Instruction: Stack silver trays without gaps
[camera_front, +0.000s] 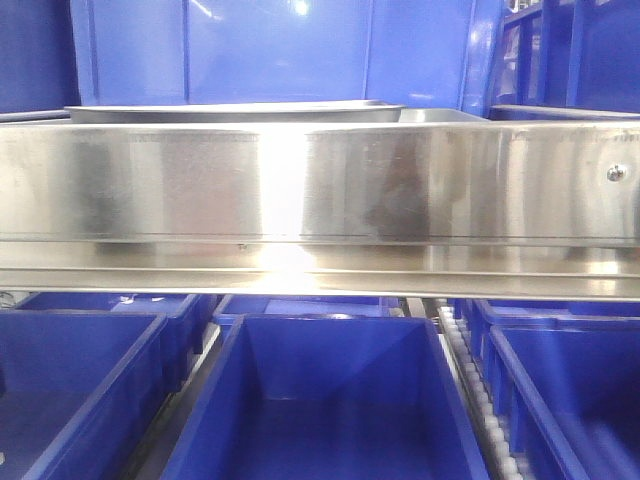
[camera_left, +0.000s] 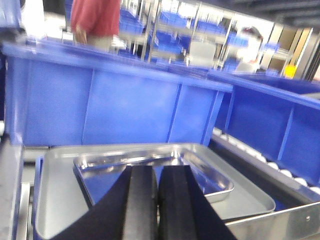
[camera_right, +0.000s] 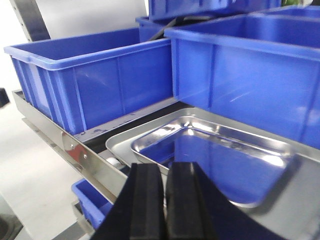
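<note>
Two silver trays lie one inside the other on the shelf. The larger matte tray (camera_left: 57, 200) (camera_right: 125, 139) holds a smaller shiny tray (camera_left: 150, 162) (camera_right: 230, 165), which sits askew in it with bare floor showing around it. In the front view only the trays' rim edge (camera_front: 235, 112) shows above the rail. My left gripper (camera_left: 158, 169) is shut, and its fingertips hide part of the shiny tray's near rim. My right gripper (camera_right: 166, 167) is shut over the shiny tray's near corner. I see nothing held between either pair of fingers.
A long brushed-steel rail (camera_front: 320, 185) with a screw fronts the shelf. Tall blue bins (camera_left: 110, 102) (camera_right: 95, 85) stand right behind and beside the trays. More blue bins (camera_front: 320, 400) sit on the level below. A person in red (camera_left: 95, 20) stands far behind.
</note>
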